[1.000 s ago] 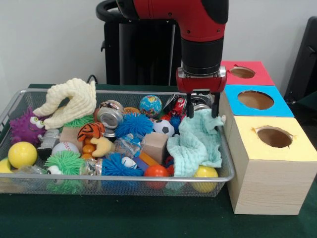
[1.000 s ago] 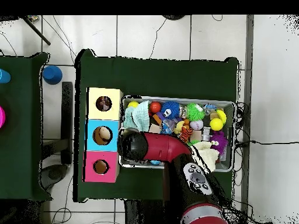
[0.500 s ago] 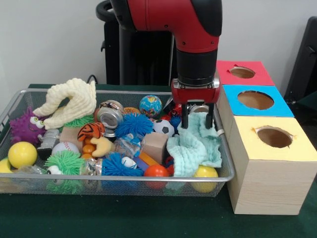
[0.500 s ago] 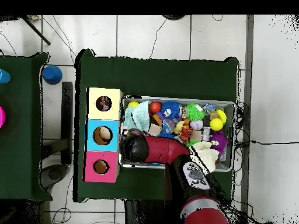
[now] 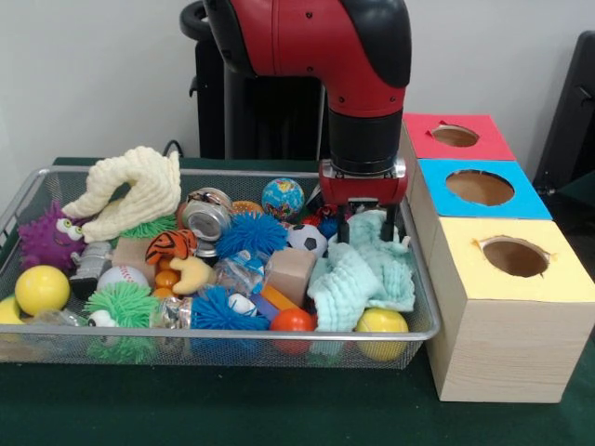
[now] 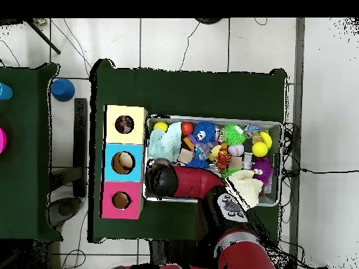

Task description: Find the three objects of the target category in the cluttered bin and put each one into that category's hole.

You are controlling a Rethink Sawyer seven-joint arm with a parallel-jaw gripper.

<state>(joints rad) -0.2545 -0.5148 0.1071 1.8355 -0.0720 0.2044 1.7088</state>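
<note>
Front view: close, low, slanting down into the silver wire-mesh bin (image 5: 423,327). Overhead view: high, straight down, far wider. Shared: bin (image 6: 281,126), black-fingered gripper (image 5: 368,219) above it.

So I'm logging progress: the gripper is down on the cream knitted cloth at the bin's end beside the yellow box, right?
Not quite. In the front view the gripper is down on the pale green cloth, at the bin's end beside the yellow box. The cream knitted cloth lies at the opposite end.
</note>
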